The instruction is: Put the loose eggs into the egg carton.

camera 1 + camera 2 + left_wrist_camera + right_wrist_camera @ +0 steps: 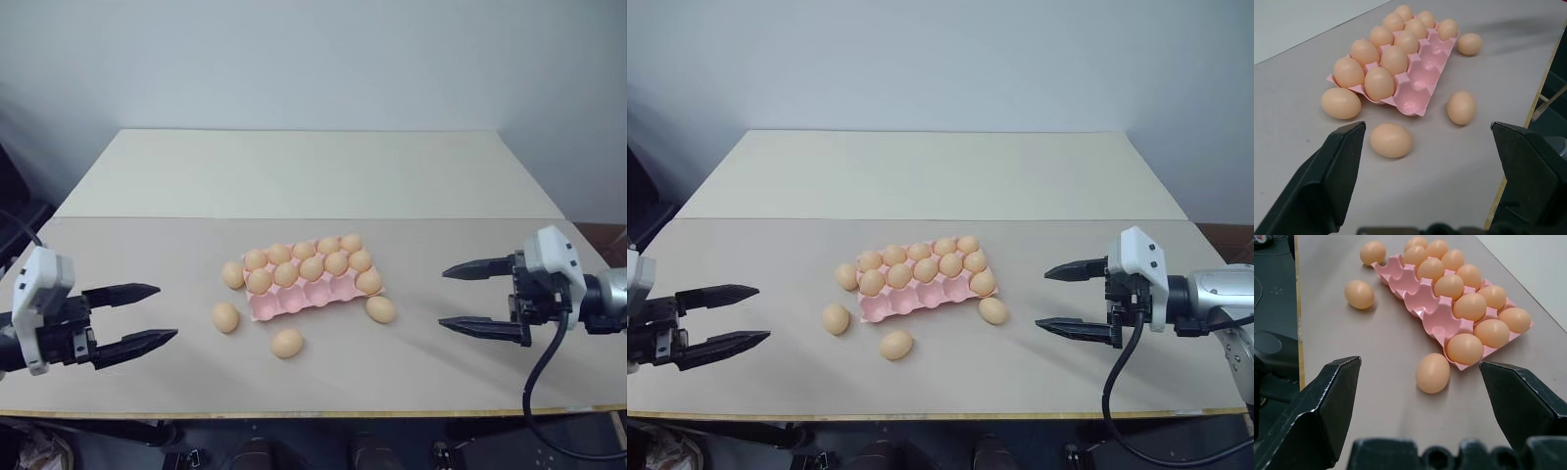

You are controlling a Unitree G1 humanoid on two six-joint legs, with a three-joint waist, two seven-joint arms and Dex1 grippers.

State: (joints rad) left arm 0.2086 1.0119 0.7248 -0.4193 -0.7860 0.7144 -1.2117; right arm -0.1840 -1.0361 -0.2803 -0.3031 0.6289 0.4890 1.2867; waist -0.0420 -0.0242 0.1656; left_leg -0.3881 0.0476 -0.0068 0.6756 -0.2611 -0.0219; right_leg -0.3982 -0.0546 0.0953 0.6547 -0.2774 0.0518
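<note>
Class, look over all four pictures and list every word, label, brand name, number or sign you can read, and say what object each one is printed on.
None: no readable text stands anywhere in these pictures.
The egg carton is plain pink, with no label or stamp.
The loose eggs carry no marks.
The left gripper and right gripper show no brand or number.

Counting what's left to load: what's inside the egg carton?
The egg carton holds eleven eggs: two far rows full, one in the near row. Four near cups are empty; cup bottoms under eggs are hidden.
</note>
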